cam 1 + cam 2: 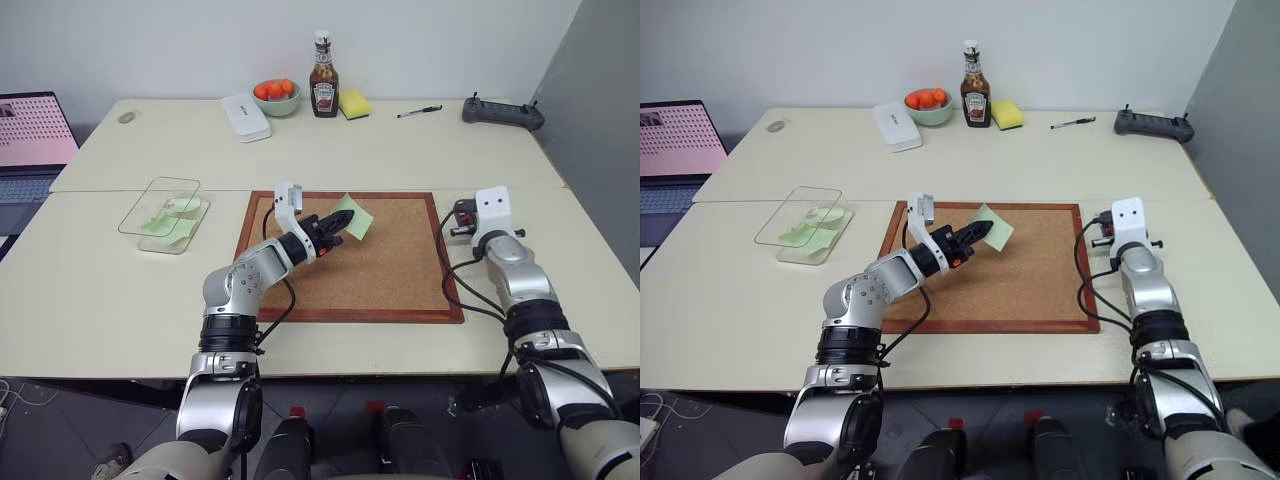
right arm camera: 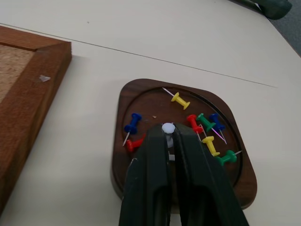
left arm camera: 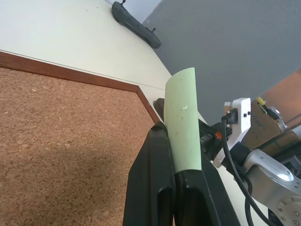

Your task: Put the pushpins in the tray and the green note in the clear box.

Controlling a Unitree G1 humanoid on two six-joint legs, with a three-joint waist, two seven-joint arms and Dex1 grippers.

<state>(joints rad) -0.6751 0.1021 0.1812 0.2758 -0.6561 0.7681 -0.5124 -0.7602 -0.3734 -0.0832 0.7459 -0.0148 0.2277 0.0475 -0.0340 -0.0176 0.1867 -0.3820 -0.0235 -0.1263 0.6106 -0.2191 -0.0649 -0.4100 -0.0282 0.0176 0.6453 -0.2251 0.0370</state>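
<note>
Your clear box (image 1: 160, 208) sits left on the surface, green slips inside. Left fingers (image 1: 334, 226) pinch the green note (image 1: 352, 216) above the corkboard (image 1: 400, 262). Right fingers (image 2: 170, 141) hold a white pushpin (image 2: 168, 128), narrowly parted, over the tray (image 2: 136, 94) of pushpins (image 2: 203, 123)

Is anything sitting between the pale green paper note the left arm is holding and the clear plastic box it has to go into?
Nothing visible. The pale green paper note is pinched in the left gripper above the corkboard. Between it and the clear plastic box lie only the board's wooden frame and bare table. Green slips already lie in the box.
</note>
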